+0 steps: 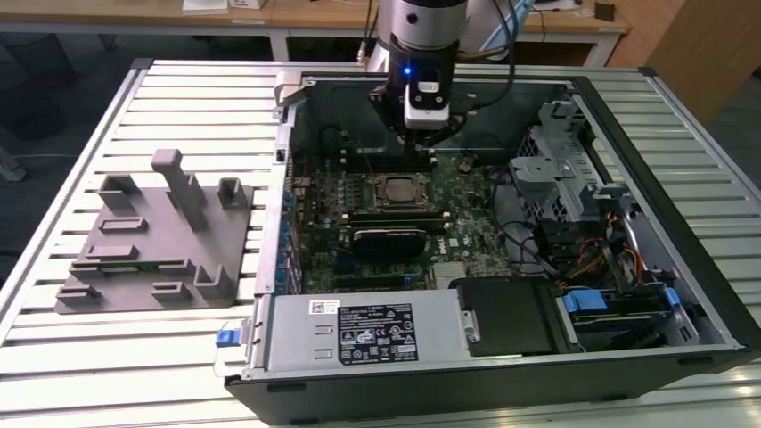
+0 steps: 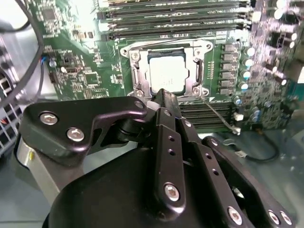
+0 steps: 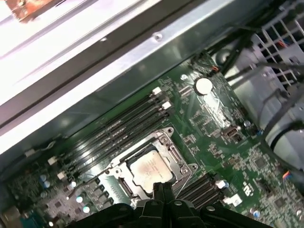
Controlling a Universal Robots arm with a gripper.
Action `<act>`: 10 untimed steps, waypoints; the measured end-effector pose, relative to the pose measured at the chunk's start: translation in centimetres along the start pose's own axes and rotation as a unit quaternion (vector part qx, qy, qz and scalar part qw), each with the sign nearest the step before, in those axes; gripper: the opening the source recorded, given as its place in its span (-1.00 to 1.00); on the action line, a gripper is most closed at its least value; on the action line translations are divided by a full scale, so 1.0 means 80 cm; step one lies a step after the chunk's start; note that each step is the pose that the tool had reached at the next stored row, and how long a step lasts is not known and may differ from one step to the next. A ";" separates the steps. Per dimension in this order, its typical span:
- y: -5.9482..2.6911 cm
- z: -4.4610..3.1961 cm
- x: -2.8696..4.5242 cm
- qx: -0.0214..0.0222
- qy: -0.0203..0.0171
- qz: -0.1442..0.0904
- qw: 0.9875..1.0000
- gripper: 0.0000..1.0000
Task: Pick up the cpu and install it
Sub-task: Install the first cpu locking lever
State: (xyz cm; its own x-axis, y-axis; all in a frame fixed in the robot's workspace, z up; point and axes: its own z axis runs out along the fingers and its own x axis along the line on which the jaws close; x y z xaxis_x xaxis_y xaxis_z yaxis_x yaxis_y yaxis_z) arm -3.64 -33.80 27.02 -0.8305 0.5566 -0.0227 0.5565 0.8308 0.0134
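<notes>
1. Status of the black metal gripper [image 2: 164,97]: I read its fingers as pressed together with nothing between them, tips hanging low over the green motherboard [image 2: 71,71]
2. The small flat square cpu with the silvery metal top [image 2: 166,73] lies seated inside the metal socket frame [image 2: 134,71], just beside the gripper's tip in both wrist views
3. Count: I see one cpu, one socket frame, and one grey plastic fixture block [image 1: 155,241] well apart on the slatted desk [image 1: 178,89]

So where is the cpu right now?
The cpu lies inside the motherboard socket, next to the memory slots in both wrist views, just past the tips of the gripper.
</notes>
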 end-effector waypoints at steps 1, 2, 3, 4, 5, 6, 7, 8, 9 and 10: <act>0.000 0.0001 0.0000 0.000 0.000 -0.009 1.000 -0.79; 0.000 0.0002 0.0000 0.000 0.000 -0.018 1.000 -0.79; 0.000 0.0003 0.0000 -0.001 0.000 -0.028 1.000 -0.79; 0.000 0.0004 0.0000 -0.001 0.000 -0.037 0.999 -0.79; 0.000 0.0005 0.0001 -0.001 0.001 -0.045 0.999 -0.79; 0.000 0.0006 0.0000 -0.001 0.001 -0.055 0.999 -0.79; 0.000 0.0006 0.0000 -0.001 0.001 -0.063 0.998 -0.79; 0.000 0.0006 0.0001 -0.002 0.001 -0.072 0.997 -0.79; 0.000 0.0007 0.0001 -0.002 0.001 -0.082 0.997 -0.79; 0.000 0.0007 0.0001 -0.002 0.001 -0.090 0.996 -0.79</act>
State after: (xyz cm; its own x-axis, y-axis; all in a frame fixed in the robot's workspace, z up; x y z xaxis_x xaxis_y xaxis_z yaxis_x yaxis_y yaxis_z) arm -3.64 -33.80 26.97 -0.9167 0.3990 -0.0228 0.3987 0.9170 0.0134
